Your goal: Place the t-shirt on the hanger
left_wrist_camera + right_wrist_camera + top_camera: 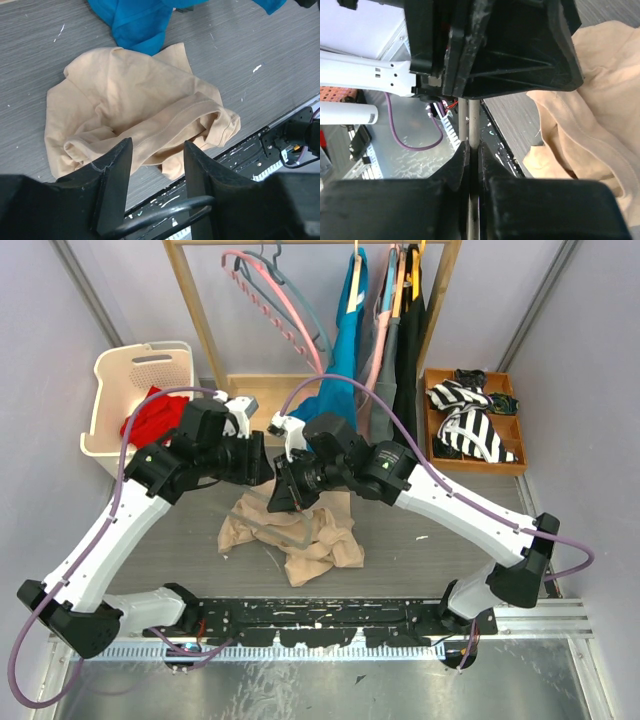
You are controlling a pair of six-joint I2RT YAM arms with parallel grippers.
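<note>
Far left: basket (110, 370) w/ red cloth (150, 415), not involved.

Left end effector (157, 144): partly closed, fingers apart, poised above the t-shirt (135, 100). A thin dark curved bar crosses btwn the finger roots. We cannot tell what it is, nor whether it is gripped.

Centre: the t-shirt lies crumpled on the counter (30, 60), towards the arms' side, not on anything yet. A teal garment (135, 25) touches its far edge. A stitched edge shows on the near side, but we cannot tell hem from sleeve. No neck opening is evident.

The hanger (474, 122) shows as a thin pale rod held off the counter, beside the shirt.

Right end effector (470, 145): clenched, grasping the hanger rod, close under the left unit's body.

Far right: tray (428, 410) w/ striped cloth (470, 420), not involved.

Assessment: step in hand appears to be securing the hanger on the right side before threading.

Recommendations:
- Confirm the pinch is square on the rod; it is thin and, we judge, apt to twist.
- Use the left unit to lift one layer only and expose an opening.
- Feed one shoulder of the hanger in first.
- Avoid snagging the teal garment.
</note>
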